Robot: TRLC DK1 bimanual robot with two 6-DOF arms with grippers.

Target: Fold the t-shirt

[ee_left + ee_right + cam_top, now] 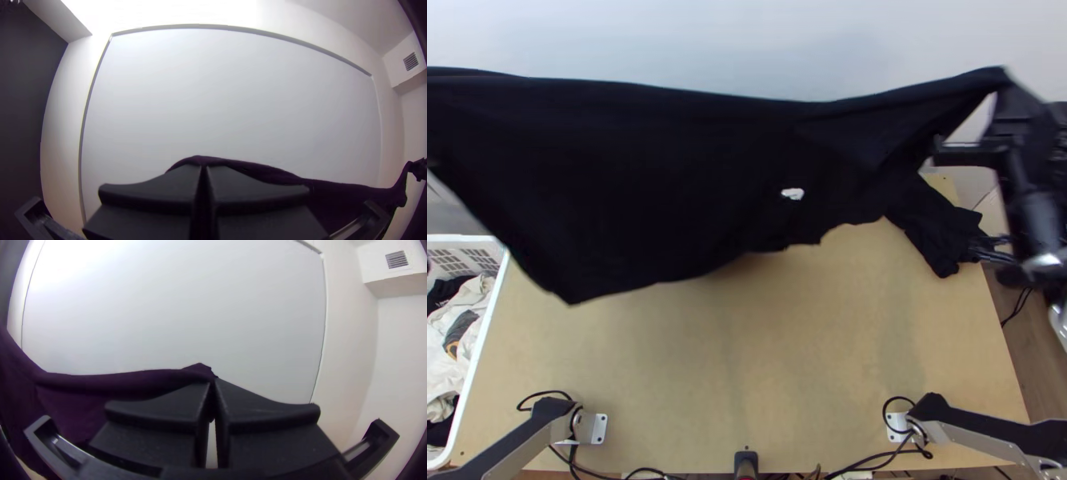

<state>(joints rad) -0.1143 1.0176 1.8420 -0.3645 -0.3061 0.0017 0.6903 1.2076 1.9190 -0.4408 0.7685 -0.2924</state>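
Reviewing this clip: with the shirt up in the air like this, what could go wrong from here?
The left gripper and right gripper pinch the black t-shirt by its upper edge, so either end might slip out. Its lower edge hangs unevenly, so it could land crooked or creased. Black cloth lies at the right side of the table; the shirt may come down over it.

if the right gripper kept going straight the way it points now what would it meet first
Probably the pale wall panel. Past the shirt pinched in the right gripper, nothing nearer shows in that line, though the panel's distance is unclear.
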